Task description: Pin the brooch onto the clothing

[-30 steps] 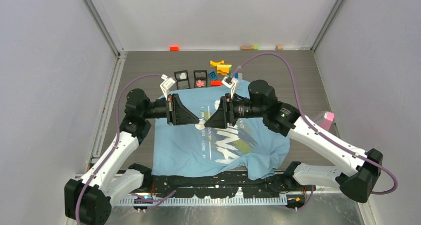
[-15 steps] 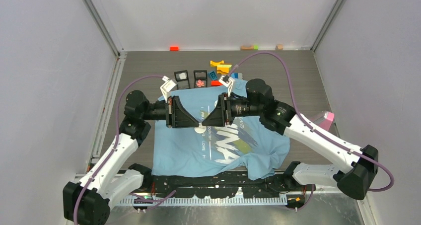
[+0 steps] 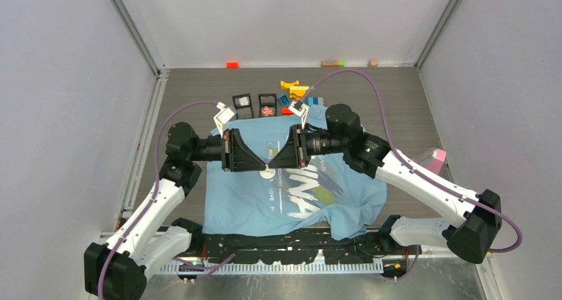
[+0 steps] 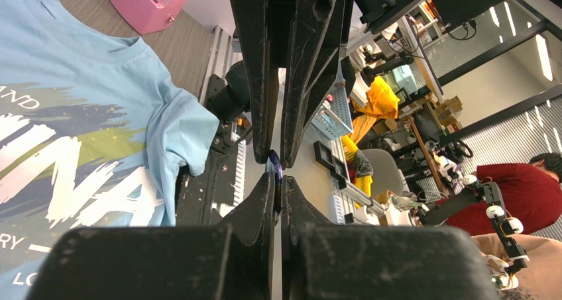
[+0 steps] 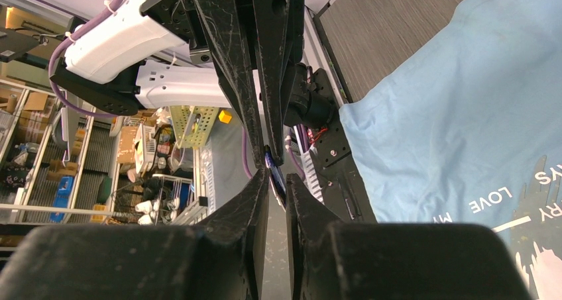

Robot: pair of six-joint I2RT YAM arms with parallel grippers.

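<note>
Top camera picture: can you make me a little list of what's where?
shirt: light blue T-shirt spread on the table
left fingers: shut on a tiny bluish bit, probably the brooch
right fingers: tip to tip with the left ones, slim gap, grip unclear
behind shirt: coloured toy blocks

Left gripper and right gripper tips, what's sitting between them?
Only a tiny bluish bit, seemingly of the brooch; both wrist views show it.

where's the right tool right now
In the top view the right tool hangs mid-scene over the chest of the T-shirt, tip to tip with the left tool, a small bluish piece between them.
</note>
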